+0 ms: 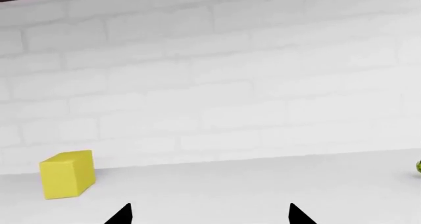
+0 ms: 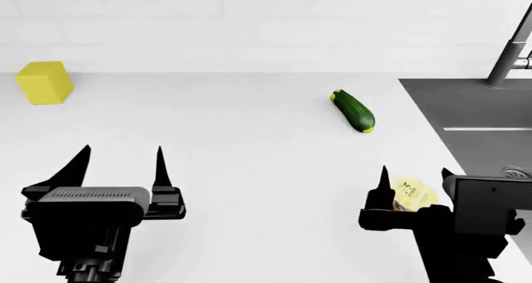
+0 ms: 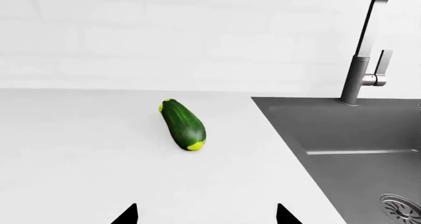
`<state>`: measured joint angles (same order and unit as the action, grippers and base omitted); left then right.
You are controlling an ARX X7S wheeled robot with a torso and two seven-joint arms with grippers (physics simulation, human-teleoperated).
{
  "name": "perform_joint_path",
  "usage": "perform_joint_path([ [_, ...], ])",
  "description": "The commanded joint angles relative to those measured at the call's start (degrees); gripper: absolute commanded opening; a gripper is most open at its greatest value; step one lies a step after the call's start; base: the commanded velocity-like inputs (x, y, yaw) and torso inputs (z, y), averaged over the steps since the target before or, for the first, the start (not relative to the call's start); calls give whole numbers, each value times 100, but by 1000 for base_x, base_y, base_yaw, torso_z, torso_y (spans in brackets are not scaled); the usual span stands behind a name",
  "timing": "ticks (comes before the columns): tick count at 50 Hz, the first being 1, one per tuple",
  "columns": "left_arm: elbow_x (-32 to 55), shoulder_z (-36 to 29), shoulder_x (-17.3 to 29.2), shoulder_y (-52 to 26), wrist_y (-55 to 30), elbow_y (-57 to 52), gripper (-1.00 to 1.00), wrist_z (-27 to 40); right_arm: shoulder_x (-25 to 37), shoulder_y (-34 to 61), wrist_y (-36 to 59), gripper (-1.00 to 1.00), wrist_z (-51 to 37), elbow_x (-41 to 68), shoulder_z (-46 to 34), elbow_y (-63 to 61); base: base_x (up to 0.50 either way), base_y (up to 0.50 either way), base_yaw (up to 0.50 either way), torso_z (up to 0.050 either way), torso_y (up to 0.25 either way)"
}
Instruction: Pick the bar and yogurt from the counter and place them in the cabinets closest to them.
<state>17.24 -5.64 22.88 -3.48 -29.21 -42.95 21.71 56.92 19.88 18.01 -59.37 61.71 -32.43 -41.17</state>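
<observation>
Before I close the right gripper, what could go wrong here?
The yogurt sits below the open right gripper but is out of the right wrist view, so alignment is hard to judge. It also stands near the sink edge; a nudge might tip it in. The bar is the yellow block at the back left.

The white counter [image 2: 233, 171] carries three things. A plain yellow block [image 2: 44, 81] sits at ten o'clock, near the back wall. A green zucchini [image 2: 353, 110] lies at one o'clock, just beside the grey sink [image 2: 474, 108]. The pale yogurt [image 2: 413, 193] cup stands at four o'clock.
</observation>
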Motion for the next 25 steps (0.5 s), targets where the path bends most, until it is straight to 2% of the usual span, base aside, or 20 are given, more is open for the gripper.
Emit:
perform_joint_path([
  [1,31,26,39,19,-19,-45,100,22,-31,-78,-81,100,73,-29,17,209,0,0,0,0,0],
  [25,22,-42,52,13,44,37,100,44,-50,-441,-312,100,120,-200,-34,152,0,0,0,0,0],
])
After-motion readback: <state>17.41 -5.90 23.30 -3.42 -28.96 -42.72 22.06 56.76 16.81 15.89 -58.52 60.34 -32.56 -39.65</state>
